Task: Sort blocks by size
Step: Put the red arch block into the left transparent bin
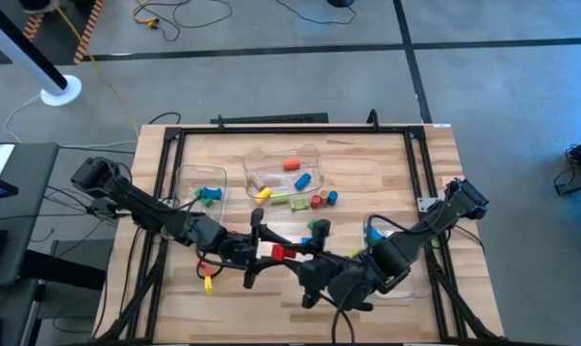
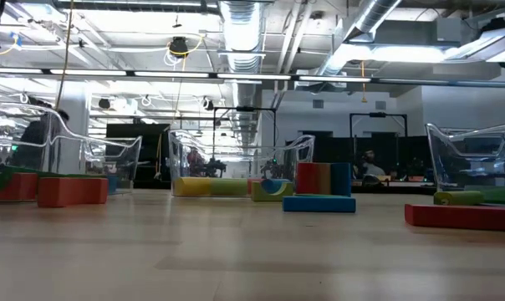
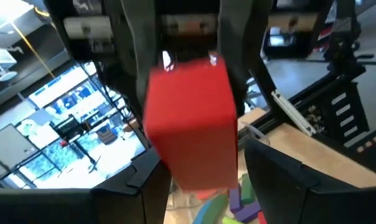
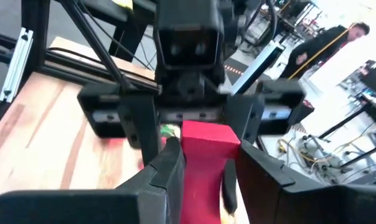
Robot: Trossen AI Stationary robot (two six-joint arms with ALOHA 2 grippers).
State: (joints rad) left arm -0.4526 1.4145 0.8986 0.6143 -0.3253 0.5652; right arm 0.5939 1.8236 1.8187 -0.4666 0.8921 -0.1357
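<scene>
Red block [image 1: 277, 252] (rigid, light, flat-faced) hangs above the table's near middle, pinched in the right gripper [image 1: 305, 259], the left gripper's fingers still open around it.

Both arms reach inward, left hand [image 1: 271, 252] and right hand [image 1: 305, 261] meeting fingertip to fingertip.

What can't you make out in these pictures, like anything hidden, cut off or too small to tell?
- Red block: its lower end is cut off between the fingers in the right wrist view, so its full length is unknown.
- Left gripper and right gripper: in the high view they crowd together over the block; which one bears it is unclear from there.
</scene>
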